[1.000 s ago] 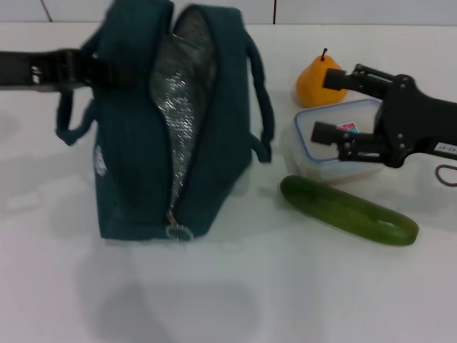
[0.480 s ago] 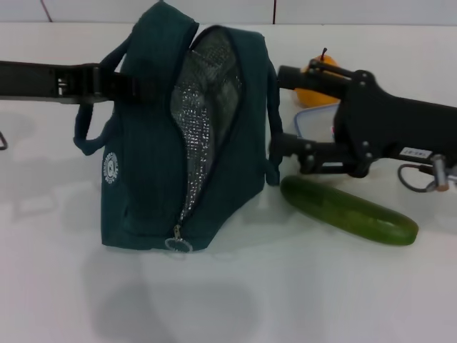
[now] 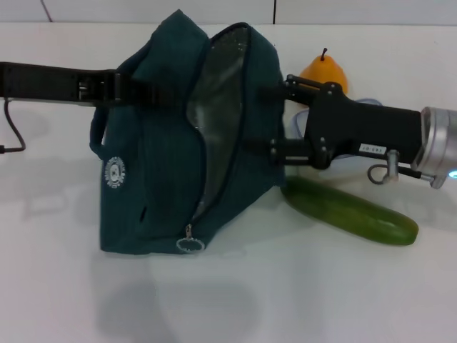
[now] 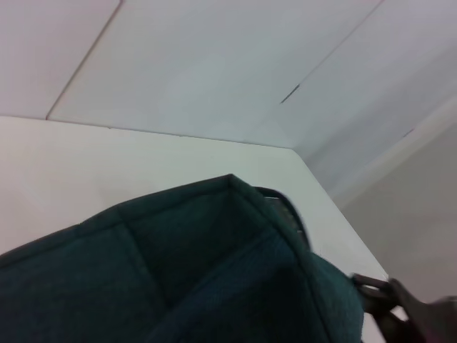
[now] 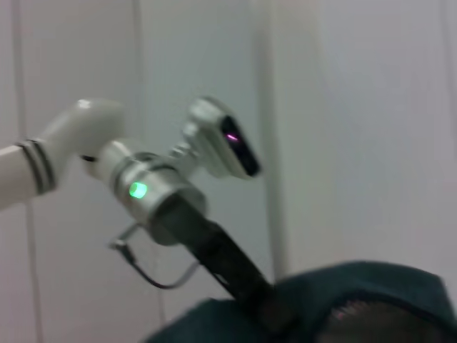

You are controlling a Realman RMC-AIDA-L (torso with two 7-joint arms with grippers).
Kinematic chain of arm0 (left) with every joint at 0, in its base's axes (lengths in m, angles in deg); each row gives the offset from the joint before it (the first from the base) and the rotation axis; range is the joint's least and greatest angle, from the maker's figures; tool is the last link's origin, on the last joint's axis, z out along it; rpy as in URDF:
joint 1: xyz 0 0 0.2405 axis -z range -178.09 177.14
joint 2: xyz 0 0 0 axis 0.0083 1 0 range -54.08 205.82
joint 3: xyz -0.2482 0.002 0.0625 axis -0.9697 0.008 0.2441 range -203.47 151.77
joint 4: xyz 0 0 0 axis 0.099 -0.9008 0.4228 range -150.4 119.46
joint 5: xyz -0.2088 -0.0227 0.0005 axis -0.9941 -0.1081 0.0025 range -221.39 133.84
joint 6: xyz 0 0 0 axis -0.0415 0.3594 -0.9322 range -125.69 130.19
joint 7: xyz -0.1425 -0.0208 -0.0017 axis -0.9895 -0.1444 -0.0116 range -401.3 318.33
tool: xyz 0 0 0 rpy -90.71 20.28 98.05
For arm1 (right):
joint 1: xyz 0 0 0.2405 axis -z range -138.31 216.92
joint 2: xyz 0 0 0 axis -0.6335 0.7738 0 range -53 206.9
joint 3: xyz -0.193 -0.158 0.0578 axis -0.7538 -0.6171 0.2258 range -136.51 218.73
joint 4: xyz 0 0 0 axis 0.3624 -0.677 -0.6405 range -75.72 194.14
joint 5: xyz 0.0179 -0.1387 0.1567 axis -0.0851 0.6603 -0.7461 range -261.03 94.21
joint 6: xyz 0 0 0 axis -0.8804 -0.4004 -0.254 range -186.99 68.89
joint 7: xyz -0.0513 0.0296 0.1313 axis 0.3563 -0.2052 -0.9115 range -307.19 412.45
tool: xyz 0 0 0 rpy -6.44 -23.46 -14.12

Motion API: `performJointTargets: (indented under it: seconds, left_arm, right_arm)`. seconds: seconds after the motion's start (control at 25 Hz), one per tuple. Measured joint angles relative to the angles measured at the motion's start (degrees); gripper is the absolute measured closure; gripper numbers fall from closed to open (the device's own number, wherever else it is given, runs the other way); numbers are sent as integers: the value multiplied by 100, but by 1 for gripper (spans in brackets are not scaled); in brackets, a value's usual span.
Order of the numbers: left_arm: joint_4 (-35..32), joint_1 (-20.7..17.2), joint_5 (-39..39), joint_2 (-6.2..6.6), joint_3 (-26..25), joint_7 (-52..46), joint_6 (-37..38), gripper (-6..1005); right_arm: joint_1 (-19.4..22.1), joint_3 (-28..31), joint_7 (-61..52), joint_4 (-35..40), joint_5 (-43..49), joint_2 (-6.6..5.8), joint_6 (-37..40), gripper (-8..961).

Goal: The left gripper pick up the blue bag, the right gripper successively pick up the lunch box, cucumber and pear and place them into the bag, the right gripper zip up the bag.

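Blue bag [image 3: 164,143], foil-lined, hangs from clamped left hand [image 3: 118,86]; right hand [image 3: 265,118] unclear

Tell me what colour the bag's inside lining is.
Silvery grey foil lining inside the dark teal fabric bag; head view shows it best.

A lab-like test bench: bare white table [image 3: 300,300] against plain white wall panels [image 4: 214,64].

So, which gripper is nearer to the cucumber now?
The right gripper. It is at the blue bag's open side, just above the cucumber. The left gripper holds the bag's fabric on the far side of the bag from the cucumber.
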Motion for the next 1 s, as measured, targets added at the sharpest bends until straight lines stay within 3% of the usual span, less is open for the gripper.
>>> performJointTargets:
  seconds: [0.36, 1.0]
  left_arm:
    - [-11, 52, -76, 14, 7, -3, 1, 933]
    - [-12, 51, -149, 22, -34, -5, 3, 933]
  right_arm:
    - [-32, -766, -120, -156, -583, 0, -1079, 113]
    - [-17, -1216, -175, -356, -598, 0, -1449, 114]
